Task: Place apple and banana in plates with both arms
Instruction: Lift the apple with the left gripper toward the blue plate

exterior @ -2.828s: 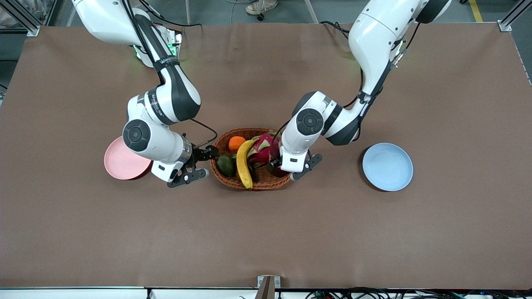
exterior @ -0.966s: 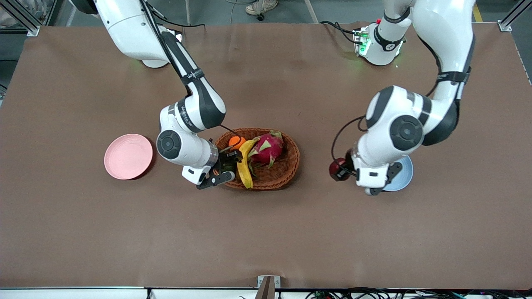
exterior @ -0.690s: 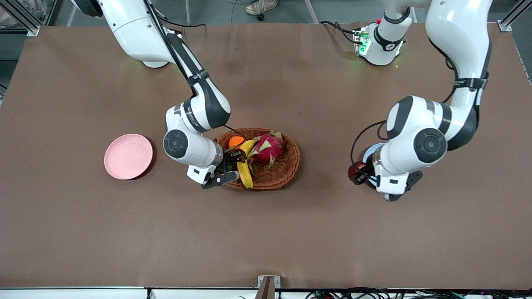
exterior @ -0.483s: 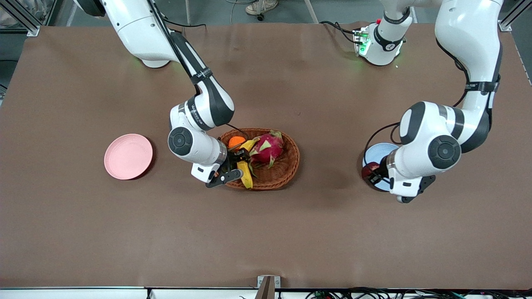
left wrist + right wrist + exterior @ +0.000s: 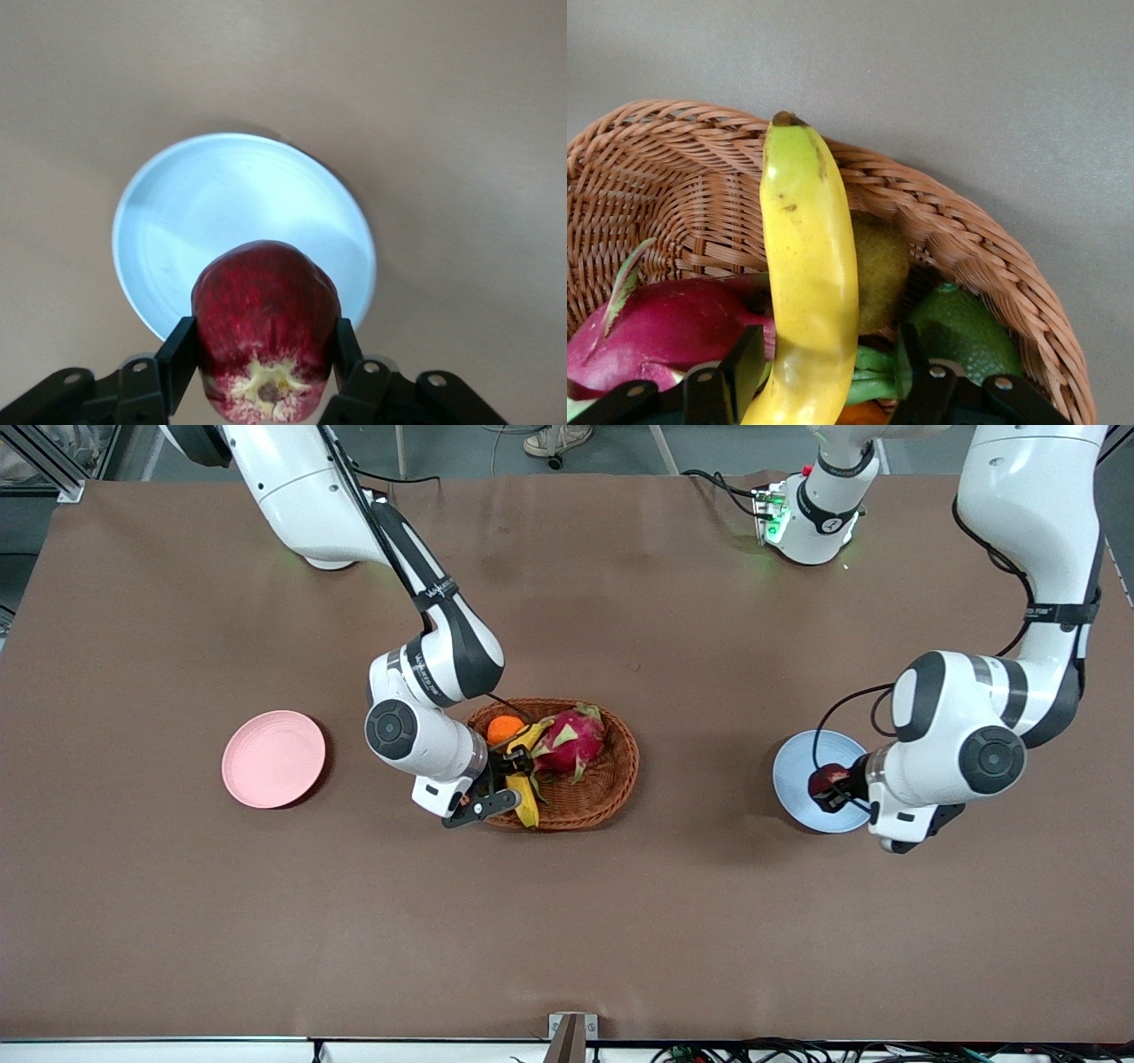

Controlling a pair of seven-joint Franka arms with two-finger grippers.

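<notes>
Both pincers busy — apple; banana

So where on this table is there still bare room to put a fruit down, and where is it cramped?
The pink plate lies bare, and brown table stretches open between it, the basket and the front edge. The blue plate has room, though the left end effector holds the apple over it. The basket is crowded: banana, dragon fruit, orange, plus the right end effector.
</notes>
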